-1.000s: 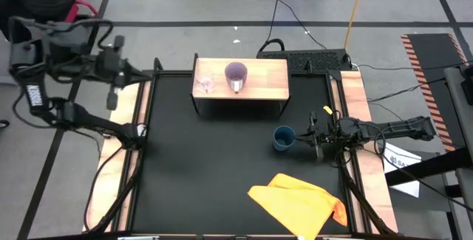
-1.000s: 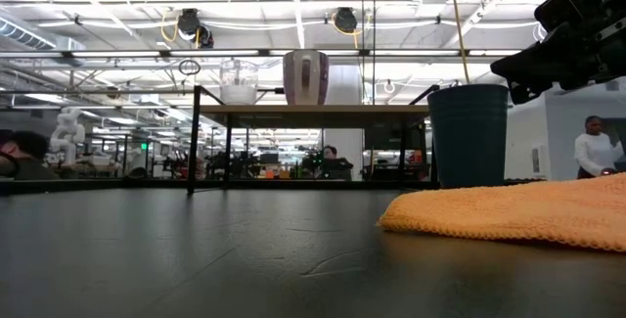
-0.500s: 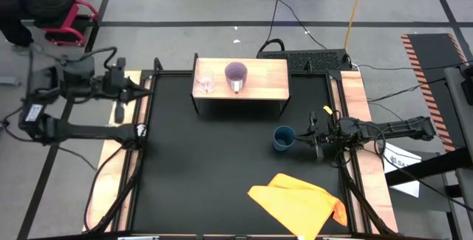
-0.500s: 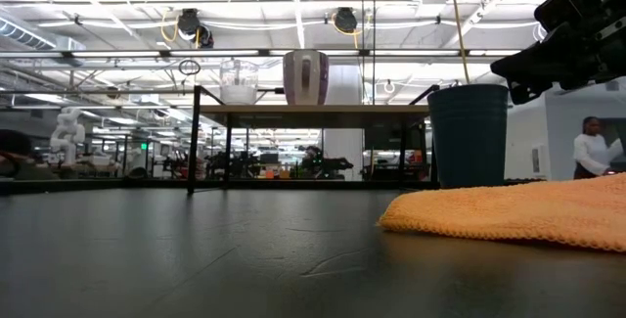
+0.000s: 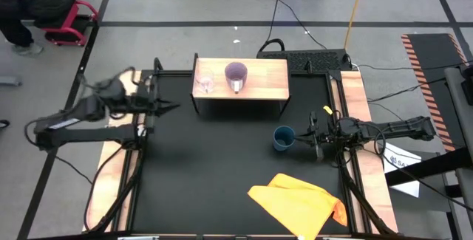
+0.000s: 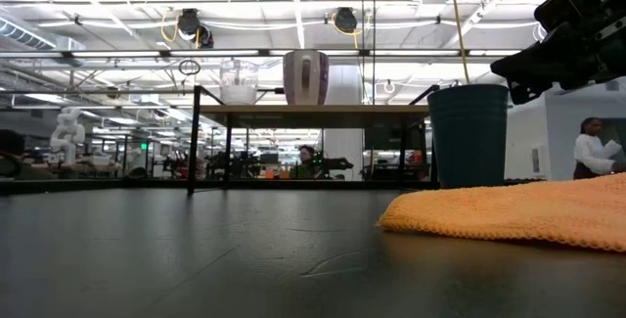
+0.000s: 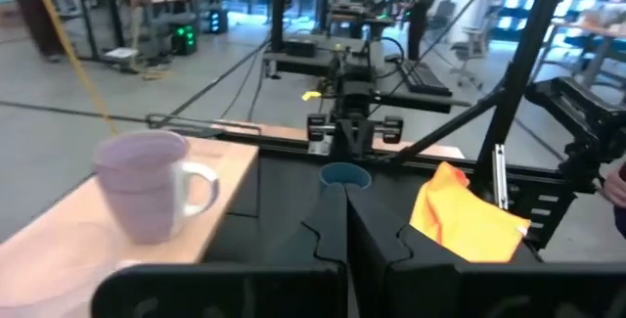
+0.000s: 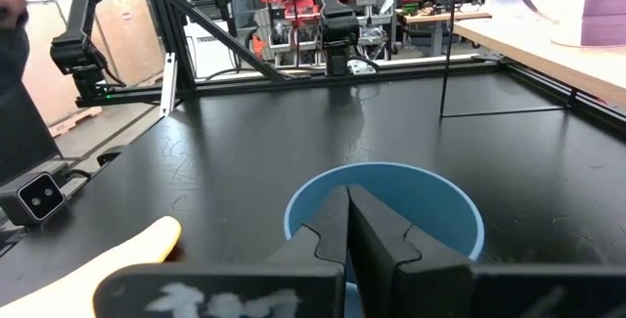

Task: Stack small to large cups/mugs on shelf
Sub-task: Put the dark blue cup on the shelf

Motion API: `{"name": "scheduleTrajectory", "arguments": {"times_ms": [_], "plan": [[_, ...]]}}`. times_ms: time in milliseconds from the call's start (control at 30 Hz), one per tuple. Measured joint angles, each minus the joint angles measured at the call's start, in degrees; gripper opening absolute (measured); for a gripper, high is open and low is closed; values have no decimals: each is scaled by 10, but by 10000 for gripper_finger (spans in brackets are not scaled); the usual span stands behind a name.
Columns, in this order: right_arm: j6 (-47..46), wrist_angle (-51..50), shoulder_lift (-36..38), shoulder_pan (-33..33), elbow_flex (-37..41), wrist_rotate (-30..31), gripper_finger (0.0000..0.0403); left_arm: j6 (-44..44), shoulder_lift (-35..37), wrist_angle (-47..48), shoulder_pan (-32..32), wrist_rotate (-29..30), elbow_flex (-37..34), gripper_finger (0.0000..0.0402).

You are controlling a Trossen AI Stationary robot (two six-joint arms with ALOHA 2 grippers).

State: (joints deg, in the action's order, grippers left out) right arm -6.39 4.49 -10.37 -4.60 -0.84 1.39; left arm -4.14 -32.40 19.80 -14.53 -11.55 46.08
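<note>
The shelf stands at the table's far middle on black legs. On its top stand the tiny clear glass and the light purple mug, which also shows in the left wrist view. The dark blue cup stands upright on the table, right of centre. My right gripper is shut and empty just right of the cup, about level with its rim. My left gripper is shut and empty, pointing toward the table's right, just left of the shelf.
A crumpled yellow cloth lies at the table's near right. Pale wooden rails run along both sides. A person sits beyond the far left corner. Bare black table lies between the shelf and the cloth.
My left arm has swung down from above the left rail and reached toward the table's right, so its gripper is now beside the shelf's left end. My right gripper and the blue cup have kept still.
</note>
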Motion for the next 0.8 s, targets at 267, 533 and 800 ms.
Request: {"name": "scheduleTrajectory", "arguments": {"times_ms": [267,533,800], "plan": [[0,0,0,0,0,0,0,56,-2,-205,32,59,-194,0],[0,0,0,0,0,0,0,72,42,-277,15,105,-295,0],[0,0,0,0,0,0,0,42,138,-315,-10,33,-369,0]]}}
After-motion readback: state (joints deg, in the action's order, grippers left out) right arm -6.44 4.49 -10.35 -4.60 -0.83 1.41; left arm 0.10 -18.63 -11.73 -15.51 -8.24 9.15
